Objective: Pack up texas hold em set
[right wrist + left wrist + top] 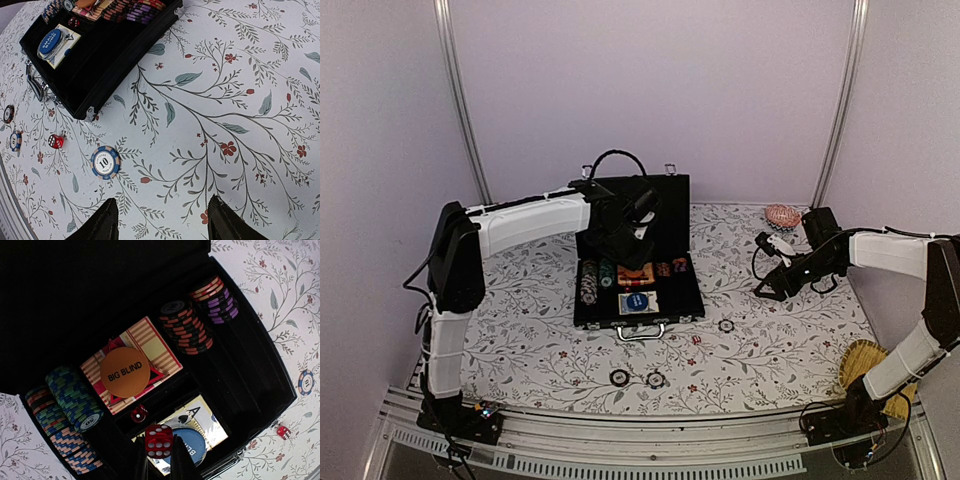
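Observation:
The black briefcase [685, 300] lies open mid-table, its lid upright. Inside are chip stacks [75, 400], an orange "BIG BLIND" disc [124, 372] on a black-red triangle, a blue disc [192, 447] on cards [210, 422], and a small red die [139, 413]. My left gripper [159, 460] hovers over the case, shut on another red die [159, 441]. My right gripper [162, 220] hangs open above bare tablecloth to the right of the case. A blue "10" chip [105, 162] lies ahead and to the left of the right gripper. Near it is a loose red die [55, 141].
Two more chips [619, 377] [655, 379] lie near the front edge of the table. A pink shell-like object [782, 214] sits at the back right. A yellow straw item [868, 365] lies at the front right by the right arm's base.

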`<state>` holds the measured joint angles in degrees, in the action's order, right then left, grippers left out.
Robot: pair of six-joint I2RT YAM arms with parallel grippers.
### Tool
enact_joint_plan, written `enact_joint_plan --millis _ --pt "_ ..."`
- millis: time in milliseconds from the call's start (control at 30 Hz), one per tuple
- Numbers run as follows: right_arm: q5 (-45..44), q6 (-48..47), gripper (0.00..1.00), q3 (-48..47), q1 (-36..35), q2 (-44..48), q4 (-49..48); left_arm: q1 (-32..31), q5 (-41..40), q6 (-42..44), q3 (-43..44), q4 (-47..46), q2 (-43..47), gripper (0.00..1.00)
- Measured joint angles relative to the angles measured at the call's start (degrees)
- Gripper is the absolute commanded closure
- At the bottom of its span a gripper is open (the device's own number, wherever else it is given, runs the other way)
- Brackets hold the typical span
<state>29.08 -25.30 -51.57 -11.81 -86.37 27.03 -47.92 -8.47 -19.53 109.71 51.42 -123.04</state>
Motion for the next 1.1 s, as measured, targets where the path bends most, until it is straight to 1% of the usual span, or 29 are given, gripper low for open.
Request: enact_joint_plan --millis 367,867,1100 --pt "0.0 0.0 0.38 0.0 0.0 0.0 0.0 0.6 1.4 -0.7 0.0 -1.8 -5.4 0.86" --pt "0.0 0.0 0.38 0.0 0.0 0.0 0.0 0.9 1.7 -0.7 -1.5 -3.0 -8.3 0.86" --pt "0.0 0.0 0.38 0.0 0.0 -0.2 0.0 1.4 1.3 -0.7 -2.2 -4.0 -8.4 0.86"
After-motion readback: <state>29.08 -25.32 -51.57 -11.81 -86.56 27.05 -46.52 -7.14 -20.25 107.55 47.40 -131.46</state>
